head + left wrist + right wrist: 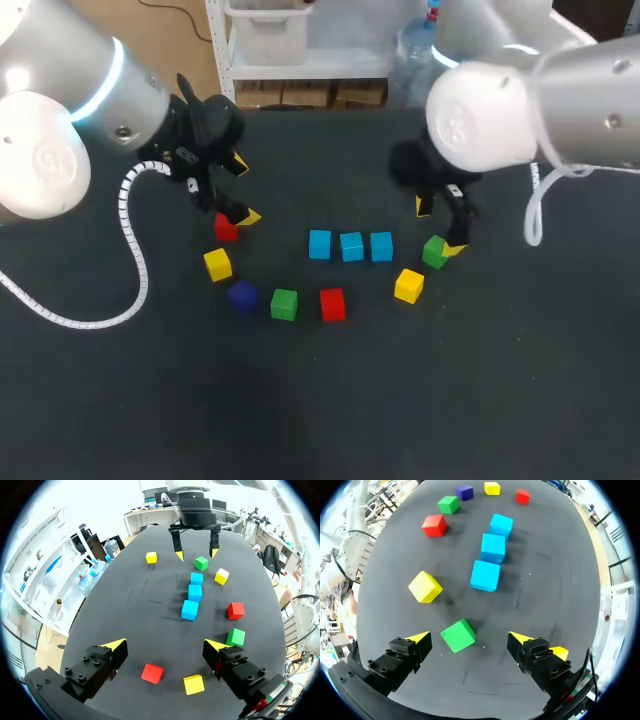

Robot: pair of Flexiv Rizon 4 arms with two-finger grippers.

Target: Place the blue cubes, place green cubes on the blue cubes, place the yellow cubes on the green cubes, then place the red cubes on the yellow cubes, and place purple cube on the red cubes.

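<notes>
The right gripper (440, 227), fingers spread over the green cube (458, 635) just off the right end of the blue cubes (350, 246) at the middle of the desk (500, 400), should centre, square to its faces and sink low before pinching; the left gripper (165, 645) hangs spread near a red cube (152, 673).

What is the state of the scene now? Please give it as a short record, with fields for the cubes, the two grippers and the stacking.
blue cubes: three in a row, nothing on them
left gripper: open; a red cube lies below its fingers, not gripped
right gripper: open; a green cube lies between its fingers, not gripped
purple cube: lies single, beside the other green cube
stacking: not started, no cube rests on another
</notes>
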